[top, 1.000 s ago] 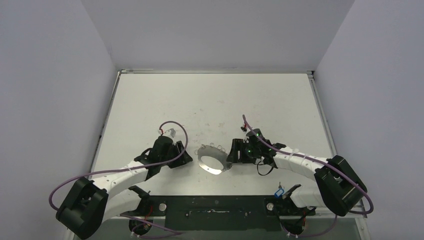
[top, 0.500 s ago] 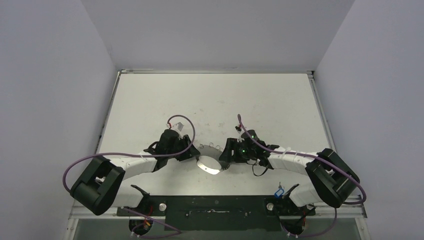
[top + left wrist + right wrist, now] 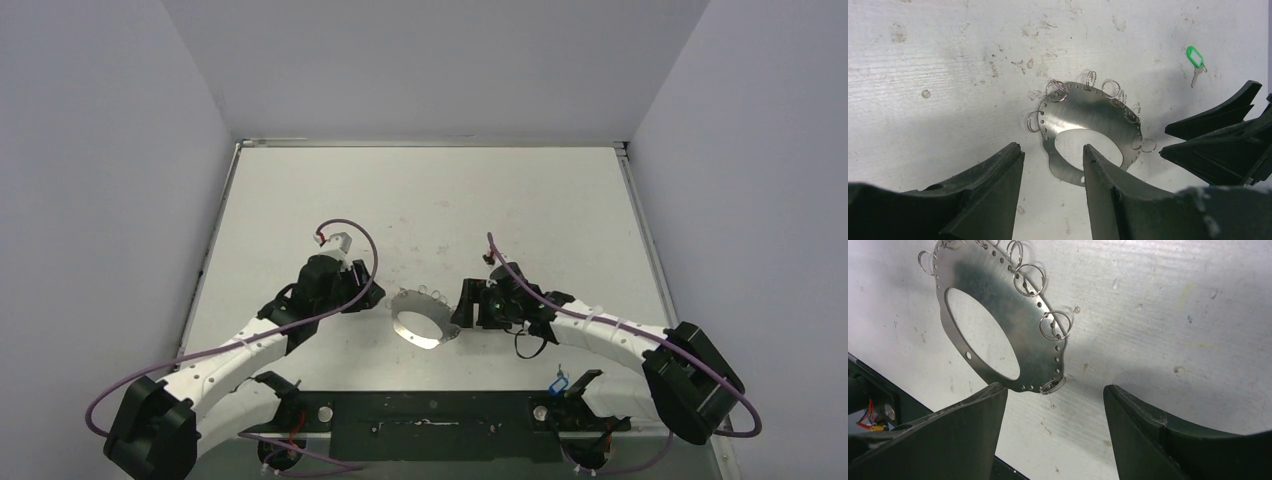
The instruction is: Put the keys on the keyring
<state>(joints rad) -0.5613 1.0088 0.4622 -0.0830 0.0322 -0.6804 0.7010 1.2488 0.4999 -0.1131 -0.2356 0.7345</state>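
The keyring (image 3: 420,316) is a flat, shiny metal ring plate with several small split rings along its rim, lying on the table between my two grippers. My left gripper (image 3: 372,294) stands open just left of it; in the left wrist view its open jaws (image 3: 1052,148) frame the plate's near rim (image 3: 1088,120). My right gripper (image 3: 461,308) is open at the plate's right edge, and one split ring (image 3: 1053,385) lies just beyond its tips (image 3: 1054,388). A green-tagged key (image 3: 1194,56) lies on the table past the plate. A blue-tagged key (image 3: 558,384) sits by the right arm's base.
The black base bar (image 3: 430,412) runs along the table's near edge, close to the plate. Purple cables (image 3: 345,250) loop over both wrists. Grey walls enclose the white table (image 3: 430,190) on three sides.
The left arm swung in toward the plate, then drew back left. The right gripper's jaws spread wider. The plate shifted slightly and is back near where it lay.
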